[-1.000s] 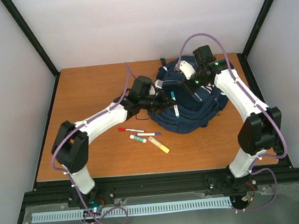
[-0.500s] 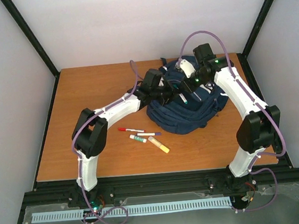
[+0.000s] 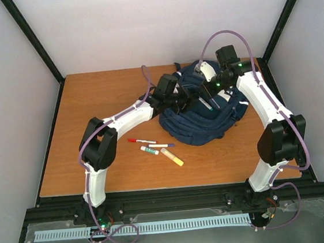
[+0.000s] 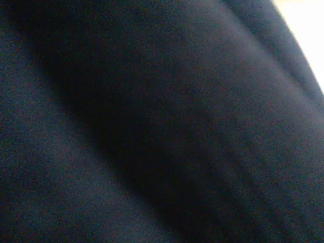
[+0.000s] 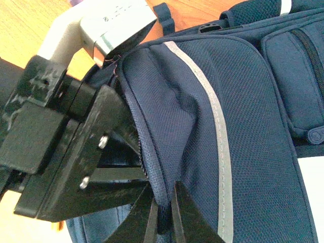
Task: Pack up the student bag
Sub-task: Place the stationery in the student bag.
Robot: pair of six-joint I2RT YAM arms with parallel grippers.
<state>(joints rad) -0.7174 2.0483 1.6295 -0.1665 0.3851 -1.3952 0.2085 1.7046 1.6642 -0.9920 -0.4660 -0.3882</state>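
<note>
Top view first: the student bag is sitting on the back right part of the wooden table, with its far side close to the back edge. You're getting plenty of bare wood on the left half. The only stuff there is 4 small items lying just in front of the bag: a red pen, a purple-capped pen, a green-capped stick and a yellow stick. They're all apart from the bag and from both arms.

Your left arm is stretching low across the table from its base, elbow raised, and the left gripper is poking into the top of the bag. Your right arm is arching up over the right edge of the bag, and the right gripper is coming down onto the same spot, so the 2 wrists are crowding each other.

Left wrist view: you're seeing nothing but dark navy fabric filling the lens, so I can't tell whether those fingers are spread or pressed together.

Right wrist view: the right gripper is pinching the rim of the bag's flap, fingers pressed tight on the fabric beside the white reflective stripe. The left arm's black wrist block is sitting right against that opening, just left of your fingers.
</note>
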